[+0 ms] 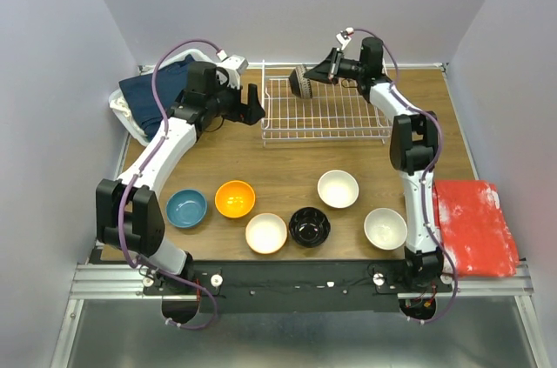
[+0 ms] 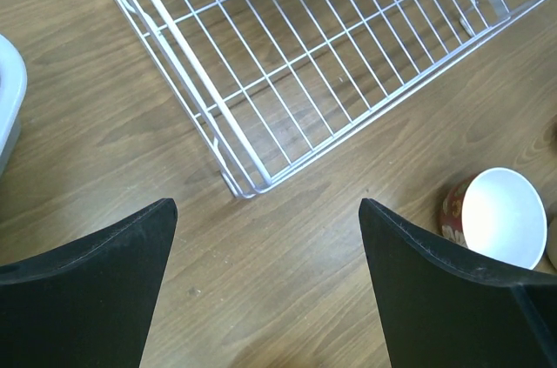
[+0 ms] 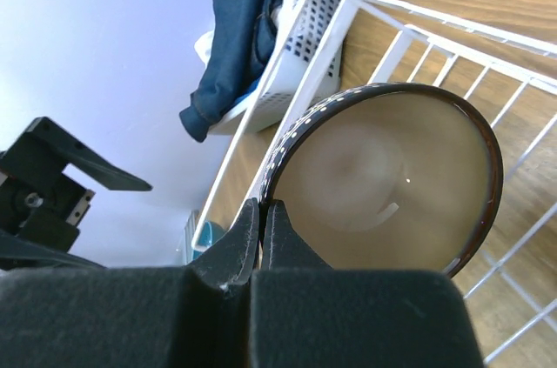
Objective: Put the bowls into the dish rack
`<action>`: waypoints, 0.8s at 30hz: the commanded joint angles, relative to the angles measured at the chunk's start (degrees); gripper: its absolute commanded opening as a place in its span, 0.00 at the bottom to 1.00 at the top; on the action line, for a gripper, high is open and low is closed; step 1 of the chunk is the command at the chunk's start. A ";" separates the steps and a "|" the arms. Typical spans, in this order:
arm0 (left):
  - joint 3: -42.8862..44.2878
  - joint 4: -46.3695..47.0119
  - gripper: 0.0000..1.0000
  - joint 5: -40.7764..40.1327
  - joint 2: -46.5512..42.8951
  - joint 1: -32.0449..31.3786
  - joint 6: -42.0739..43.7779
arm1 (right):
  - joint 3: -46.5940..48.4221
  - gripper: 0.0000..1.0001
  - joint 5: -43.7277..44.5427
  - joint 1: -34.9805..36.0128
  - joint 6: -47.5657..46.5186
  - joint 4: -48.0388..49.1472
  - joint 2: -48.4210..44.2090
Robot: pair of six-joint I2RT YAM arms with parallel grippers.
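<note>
At upper middle of the top view, the right end effector, clamped on the rim of the dark bowl over the far corner of the rack, should seat it on the wires before letting go; the left end effector hangs open, empty.

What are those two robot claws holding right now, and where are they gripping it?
The right gripper pinches the dark dotted bowl by its rim, at the dish rack. The left gripper is open and holds nothing.

The dark brown bowl bears white dots and a cream inside; the rack is white.
</note>
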 commanded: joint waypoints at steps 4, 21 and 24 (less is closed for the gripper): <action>5.48 -2.65 0.95 1.42 2.08 -1.71 0.41 | 4.56 0.01 0.39 -0.88 4.45 6.76 5.37; 6.10 2.27 0.96 1.77 3.22 -3.56 -3.19 | -0.71 0.34 10.14 -5.97 -8.90 -15.54 0.37; 4.87 4.02 0.96 2.30 2.70 -3.56 -3.89 | -0.81 0.38 12.87 -6.41 -12.32 -19.68 -2.09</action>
